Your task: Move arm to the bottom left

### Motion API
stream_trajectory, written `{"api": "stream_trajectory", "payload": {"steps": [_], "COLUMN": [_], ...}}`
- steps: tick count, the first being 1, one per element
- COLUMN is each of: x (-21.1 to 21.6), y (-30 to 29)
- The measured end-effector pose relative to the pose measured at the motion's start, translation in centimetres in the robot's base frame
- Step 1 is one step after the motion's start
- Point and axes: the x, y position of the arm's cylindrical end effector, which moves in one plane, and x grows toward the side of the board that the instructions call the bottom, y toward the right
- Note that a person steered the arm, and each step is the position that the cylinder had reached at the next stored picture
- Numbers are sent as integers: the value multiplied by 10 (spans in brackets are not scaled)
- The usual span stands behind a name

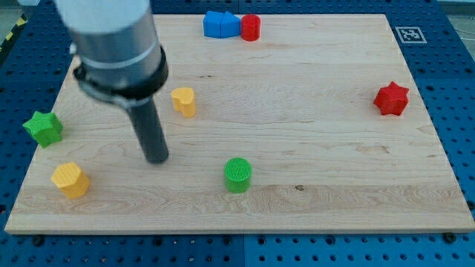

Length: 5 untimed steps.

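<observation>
My tip (157,158) rests on the wooden board (297,170), left of centre. A yellow hexagonal block (70,179) lies to the tip's lower left, near the board's bottom-left corner. A green star block (43,127) sits at the board's left edge, left of the tip. A yellow block (184,101) is just up and right of the rod. A green cylinder (238,175) lies to the tip's right.
Two blue blocks (221,24) touch a red cylinder (251,27) at the board's top edge. A red star block (391,99) sits near the right edge. A marker tag (410,34) lies beyond the top-right corner.
</observation>
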Motion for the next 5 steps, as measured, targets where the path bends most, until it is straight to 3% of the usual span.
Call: {"api": "stream_trajectory", "payload": {"steps": [2, 3, 5], "x": [73, 73, 65], "y": [-33, -53, -184]}}
